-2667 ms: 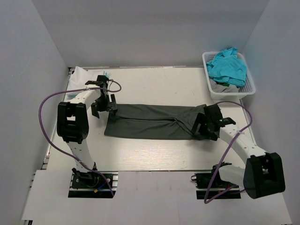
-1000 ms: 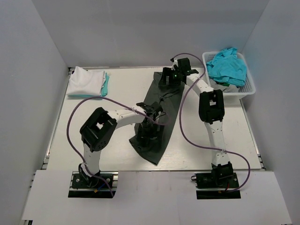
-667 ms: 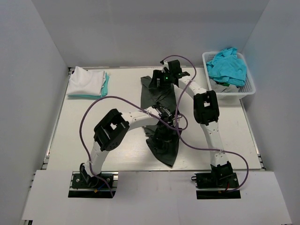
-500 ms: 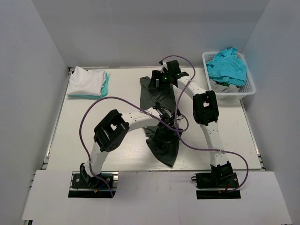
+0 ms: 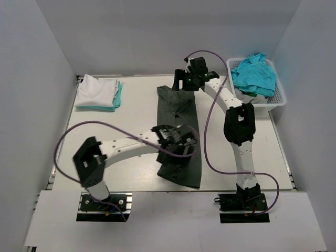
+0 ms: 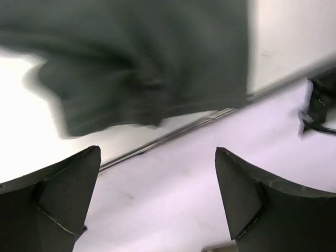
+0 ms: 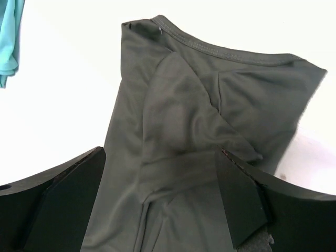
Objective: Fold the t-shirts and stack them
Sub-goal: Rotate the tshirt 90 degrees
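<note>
The dark charcoal t-shirt [image 5: 178,111] lies on the table as a long folded strip, running from the far side towards the near edge. My left gripper [image 5: 177,140] hovers over its near half, open and empty; in the left wrist view [image 6: 157,152] the shirt's near end [image 6: 147,63] lies beyond the fingers. My right gripper [image 5: 184,82] is open and empty above the far collar end; it also shows in the right wrist view [image 7: 158,152], over the collar [image 7: 210,50]. A folded white t-shirt [image 5: 96,89] lies on a teal one [image 5: 119,94] at the far left.
A white lattice basket [image 5: 280,101] at the far right holds crumpled turquoise shirts [image 5: 254,73]. The table's near edge [image 6: 173,134] runs just beyond the dark shirt's end. Purple cables loop from both arms.
The dark shirt has swung from lying left-to-right to lying far-to-near and now rests flat. Both grippers have let go of it. The left arm's elbow has swung left.
</note>
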